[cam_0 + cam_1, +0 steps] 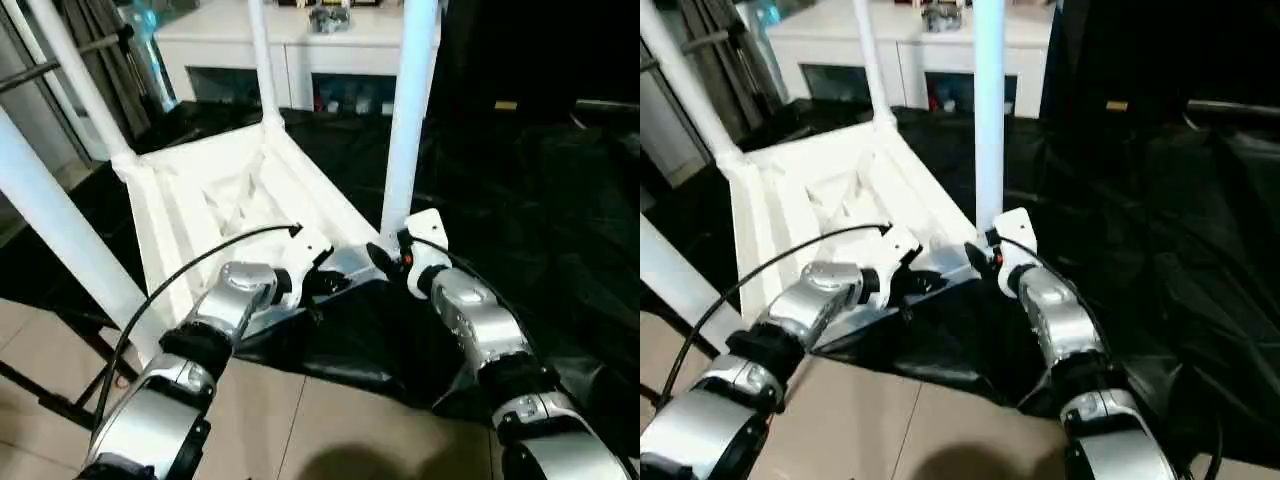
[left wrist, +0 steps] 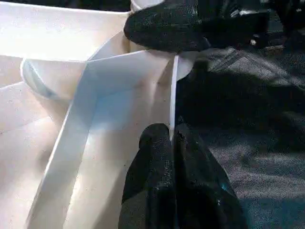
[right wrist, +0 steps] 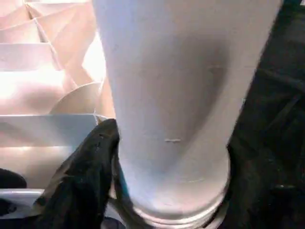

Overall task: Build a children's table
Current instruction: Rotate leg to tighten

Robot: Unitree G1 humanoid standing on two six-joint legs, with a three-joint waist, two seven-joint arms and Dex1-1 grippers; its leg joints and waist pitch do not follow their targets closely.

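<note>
The white tabletop [image 1: 215, 190] lies upside down on a black sheet, ribbed underside up. Four white legs stand in its corner sockets; the near-right leg [image 1: 410, 110] rises just ahead of my right arm. My right gripper [image 1: 386, 256] is open around the base of that leg, just above its socket; in the right wrist view one black finger [image 3: 88, 167] presses against the leg [image 3: 176, 95]. My left gripper [image 1: 322, 280] is shut on the tabletop's thin near rim [image 2: 172, 95], its fingertips [image 2: 157, 143] pinching the edge close to the same corner socket.
A black sheet [image 1: 530, 190] covers the floor to the right and behind. At the back stands a white cabinet [image 1: 300, 45] with glass-fronted compartments. Tiled floor [image 1: 330, 430] shows under my forearms. A black cable [image 1: 190, 262] arcs over my left arm.
</note>
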